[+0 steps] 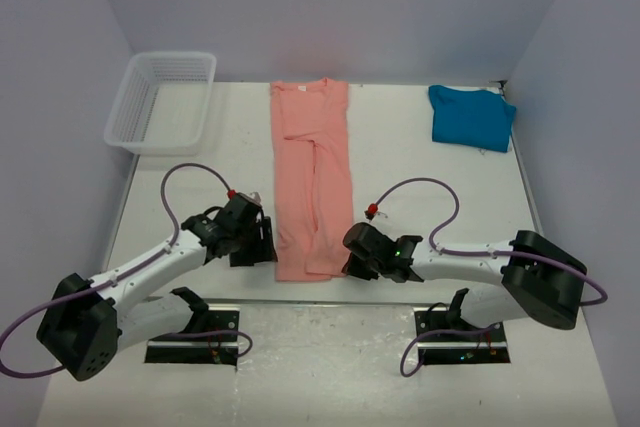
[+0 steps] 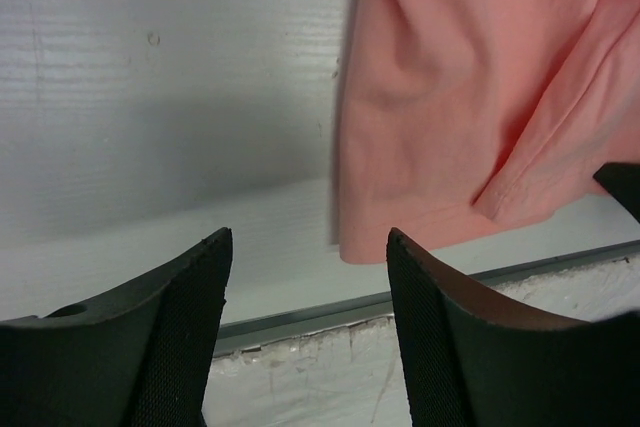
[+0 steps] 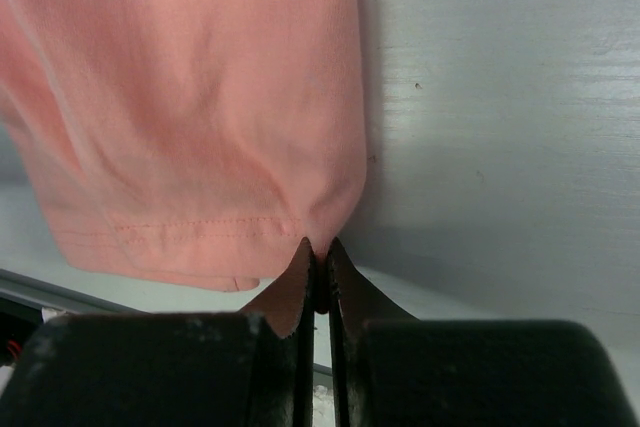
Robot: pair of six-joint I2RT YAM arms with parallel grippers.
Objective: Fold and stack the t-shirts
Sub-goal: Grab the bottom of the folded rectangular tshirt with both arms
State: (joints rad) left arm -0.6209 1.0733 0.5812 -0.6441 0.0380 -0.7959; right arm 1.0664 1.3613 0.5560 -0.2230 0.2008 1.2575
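The salmon-pink t-shirt [image 1: 312,177] lies folded into a long narrow strip down the middle of the table, neck at the far end. My right gripper [image 3: 320,247] is shut on its near right hem corner [image 3: 330,212]; in the top view it [image 1: 352,265] sits at that corner. My left gripper [image 2: 310,247] is open and empty beside the shirt's near left corner [image 2: 390,227], close to but not around it; in the top view it [image 1: 262,247] is at the strip's left edge. The teal-blue t-shirt [image 1: 472,117] lies folded at the far right.
A white plastic mesh basket [image 1: 162,102] stands at the far left. The table's near edge [image 2: 420,297] runs just below the shirt's hem. Purple-grey walls close in the table on three sides.
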